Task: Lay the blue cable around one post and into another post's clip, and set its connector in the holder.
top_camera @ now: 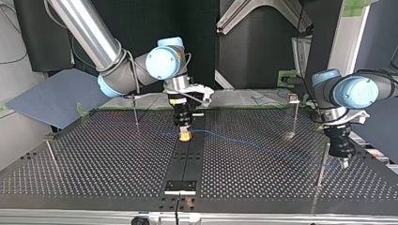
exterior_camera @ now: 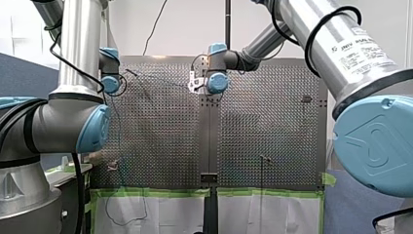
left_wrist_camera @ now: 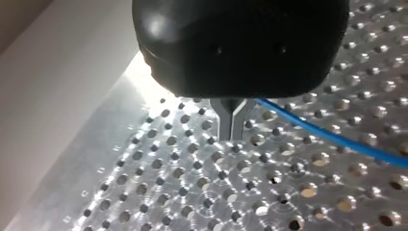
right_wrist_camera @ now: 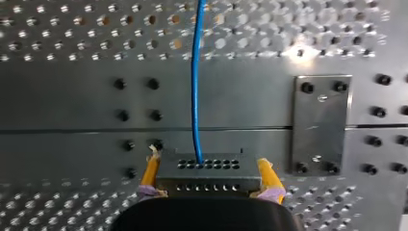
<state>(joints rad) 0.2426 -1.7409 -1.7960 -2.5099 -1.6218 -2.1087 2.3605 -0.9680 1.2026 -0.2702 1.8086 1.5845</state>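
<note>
The thin blue cable (top_camera: 253, 143) runs low over the perforated table (top_camera: 94, 159) between my two grippers. My right gripper (top_camera: 185, 136), with yellow pads, is shut on the grey connector (right_wrist_camera: 207, 177) over the dark centre strip. From the connector the cable (right_wrist_camera: 195, 72) leads straight ahead. At the top view's right, my left gripper (top_camera: 345, 163), black with metal fingers, stands next to a thin post (top_camera: 321, 164). In the left wrist view its fingers (left_wrist_camera: 232, 137) are shut just above the table. The cable (left_wrist_camera: 337, 139) comes out at their base, so it looks pinched.
A post with a clip on top (top_camera: 294, 99) stands behind the cable at the top view's right. Two more posts (top_camera: 135, 110) (top_camera: 50, 154) stand at its left. A screwed metal plate (right_wrist_camera: 320, 122) lies beside the connector. A small block (top_camera: 180, 186) sits on the strip near the edge.
</note>
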